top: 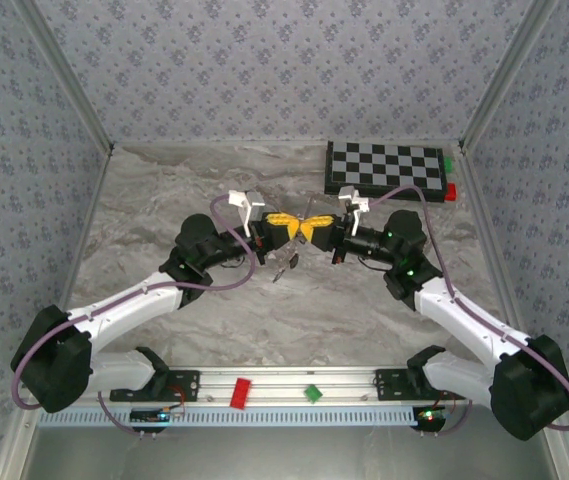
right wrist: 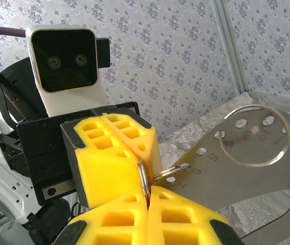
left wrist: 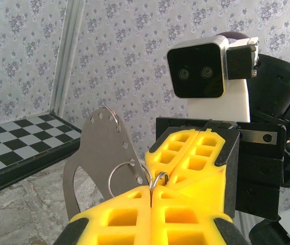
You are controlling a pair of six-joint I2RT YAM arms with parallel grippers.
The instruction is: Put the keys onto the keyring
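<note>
Left end effector (left wrist: 150, 193) and right end effector (right wrist: 148, 198) meet tip to tip in the air above the middle of the table (top: 164, 190). Each has its fingers pressed together on the same thin keyring (right wrist: 144, 176), so the ring sits directly between them and neither arm is nearer. A flat, holed metal plate (right wrist: 246, 178) threaded on it hangs off toward the far side, its long axis running away from the tips.

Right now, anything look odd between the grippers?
Yes: left gripper and right gripper are both shut on one small split ring, tip to tip in mid-air; a holed metal plate dangles tilted from it.
</note>
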